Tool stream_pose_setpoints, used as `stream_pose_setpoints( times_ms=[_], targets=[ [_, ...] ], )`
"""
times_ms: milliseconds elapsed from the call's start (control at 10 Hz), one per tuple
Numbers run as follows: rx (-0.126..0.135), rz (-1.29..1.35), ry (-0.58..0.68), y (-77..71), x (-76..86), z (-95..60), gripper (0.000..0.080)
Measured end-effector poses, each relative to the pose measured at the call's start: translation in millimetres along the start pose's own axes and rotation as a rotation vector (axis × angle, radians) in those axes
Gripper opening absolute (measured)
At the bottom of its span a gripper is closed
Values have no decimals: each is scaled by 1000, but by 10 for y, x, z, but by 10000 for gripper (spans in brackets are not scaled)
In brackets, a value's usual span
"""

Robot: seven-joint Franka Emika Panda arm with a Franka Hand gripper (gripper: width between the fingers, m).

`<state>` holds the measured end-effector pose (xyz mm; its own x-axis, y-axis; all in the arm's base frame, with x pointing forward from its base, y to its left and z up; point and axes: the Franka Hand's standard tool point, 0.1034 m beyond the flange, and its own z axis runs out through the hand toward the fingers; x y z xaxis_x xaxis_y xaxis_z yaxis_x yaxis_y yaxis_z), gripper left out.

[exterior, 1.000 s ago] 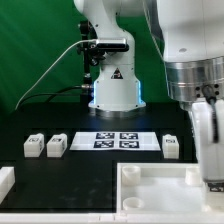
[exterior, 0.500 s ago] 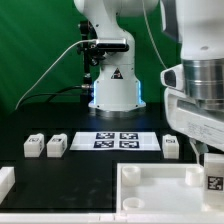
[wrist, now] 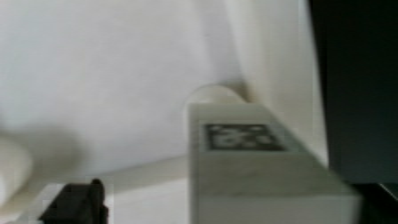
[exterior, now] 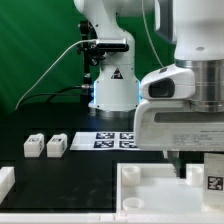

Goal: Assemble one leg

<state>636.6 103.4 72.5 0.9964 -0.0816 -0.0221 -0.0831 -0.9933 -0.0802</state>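
Note:
My gripper [exterior: 207, 158] fills the exterior view's right and hangs over the large white tray-like part [exterior: 150, 186]. It is open around a leg [exterior: 213, 172], a small white block with a black-and-white tag, standing in the tray's right side. In the wrist view the leg [wrist: 249, 150] runs out from between the dark fingertips [wrist: 71, 202], tag up, with the gripper [wrist: 222, 205] over the tray's white floor [wrist: 107, 80]. Two more legs [exterior: 33, 146] [exterior: 56, 146] lie on the black table at the exterior view's left.
The marker board [exterior: 112, 140] lies at the table's middle, partly behind my gripper. The arm's base [exterior: 112, 85] stands behind it. A white part's corner [exterior: 5, 180] shows at the exterior view's lower left.
My gripper has turned in place and opened wider, leaving the leg in the tray. It now hides the leg that lay to the right of the marker board.

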Motion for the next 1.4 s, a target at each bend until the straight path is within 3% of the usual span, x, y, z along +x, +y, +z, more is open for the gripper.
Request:
stream_pose_setpoints(
  times_ms=[100,200,300,400,500,800,1100,1200,1400],
  targets=[
    [1,24,-1,-2,-2,1,649],
    [1,27,-1,-1,-2,2,558],
    [7,193,-2,-16,-5,3,558],
    [9,264,-2,-22,-6,3,344],
    [19,446,-7,-43,-12,7,295],
    [32,888,-23,-61,-17,28,295],
    [89,1699,-40,-41,-41,53,295],
    [136,1914,-48,-114,-42,48,295],
    [146,1896,-49,-120,-43,52,295]
  ],
)
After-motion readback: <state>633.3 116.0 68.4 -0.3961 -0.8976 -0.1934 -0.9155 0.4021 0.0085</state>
